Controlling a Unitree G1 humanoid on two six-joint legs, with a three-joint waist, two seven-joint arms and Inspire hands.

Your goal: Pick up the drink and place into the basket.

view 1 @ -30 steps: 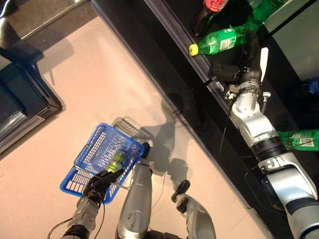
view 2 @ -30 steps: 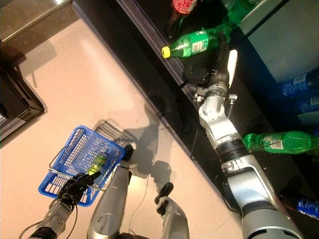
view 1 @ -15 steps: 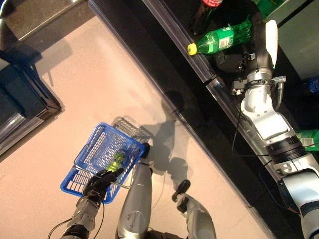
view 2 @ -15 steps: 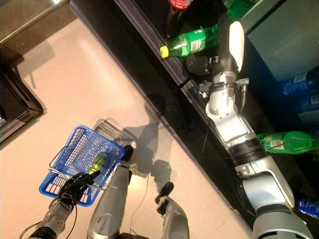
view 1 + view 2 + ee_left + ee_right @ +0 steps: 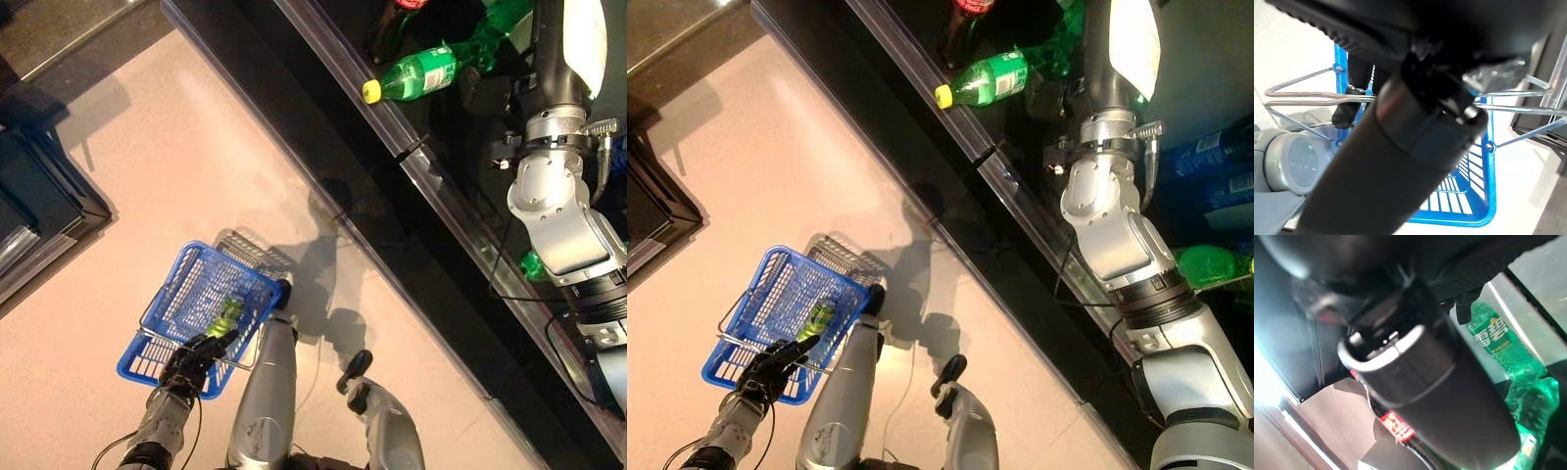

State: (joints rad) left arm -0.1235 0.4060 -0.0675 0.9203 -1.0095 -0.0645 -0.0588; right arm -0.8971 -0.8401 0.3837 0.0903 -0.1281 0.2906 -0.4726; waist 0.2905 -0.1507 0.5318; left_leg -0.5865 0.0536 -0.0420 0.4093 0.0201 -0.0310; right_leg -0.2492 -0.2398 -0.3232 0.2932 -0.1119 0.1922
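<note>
**A:** Where is the drink?

**B:** A green bottle with a yellow cap [image 5: 419,75] lies on its side on a dark shelf [image 5: 392,127], cap pointing toward the shelf's front edge. A dark bottle with a red label [image 5: 960,24] stands just beside it, deeper in. More green bottles [image 5: 1496,345] show in the right wrist view, close past the hand.

**A:** Does the right hand have one?

**B:** The right hand [image 5: 568,39] reaches up over the shelf, beyond the lying bottle, at the upper edge of the head views. Its fingers are hidden behind its own bulk, so I cannot tell whether they are spread or closed.

**A:** And the basket?

**B:** A blue basket [image 5: 171,305] hangs above the pale floor [image 5: 176,186], well apart from the shelf. A small green bottle [image 5: 226,315] already lies inside it. The left hand [image 5: 192,358] has its dark fingers [image 5: 1354,93] curled round the basket's wire handle [image 5: 1308,96], carrying it.

**A:** Anything else nearby?

**B:** A dark cabinet [image 5: 39,211] stands at the floor's far left edge.
</note>
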